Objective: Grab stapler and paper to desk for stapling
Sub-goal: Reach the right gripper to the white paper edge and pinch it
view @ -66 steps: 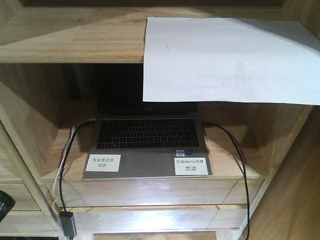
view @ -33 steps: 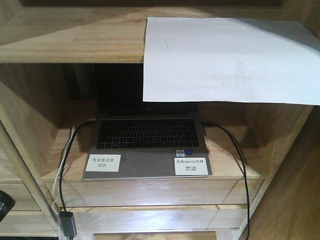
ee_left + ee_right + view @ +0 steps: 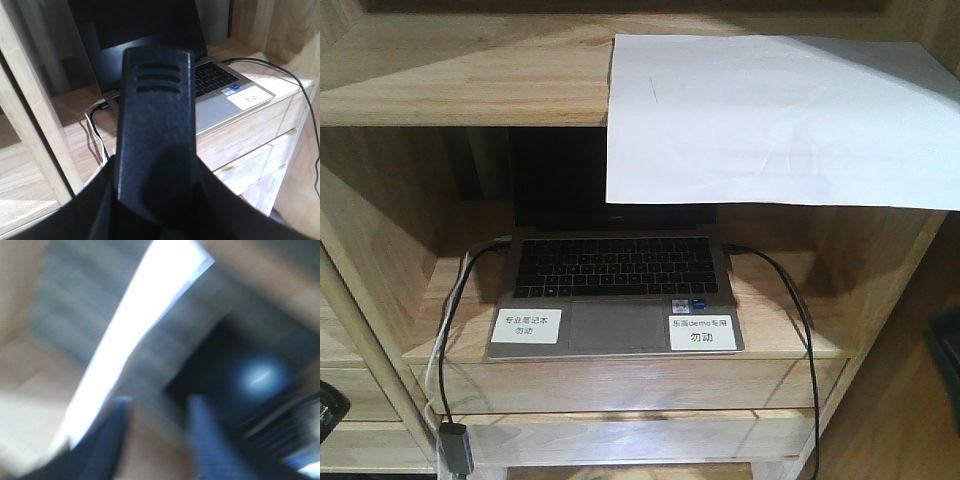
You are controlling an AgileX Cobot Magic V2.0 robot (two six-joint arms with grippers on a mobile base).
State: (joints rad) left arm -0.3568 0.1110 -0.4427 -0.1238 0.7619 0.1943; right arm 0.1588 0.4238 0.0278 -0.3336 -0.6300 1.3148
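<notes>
One paper (image 3: pixel 770 120) overhanging shelf (image 3: pixel 470 85) | right tool (image 3: pixel 159 407) seemingly parted | left tool (image 3: pixel 156 90): cannot tell

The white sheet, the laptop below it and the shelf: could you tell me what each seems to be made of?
The paper looks thin, matte and white: it overhangs the edge, faintly creased. The laptop seems matte silver metal, possibly painted plastic, with black keys. The shelf looks like light wood, its grain visible.
</notes>
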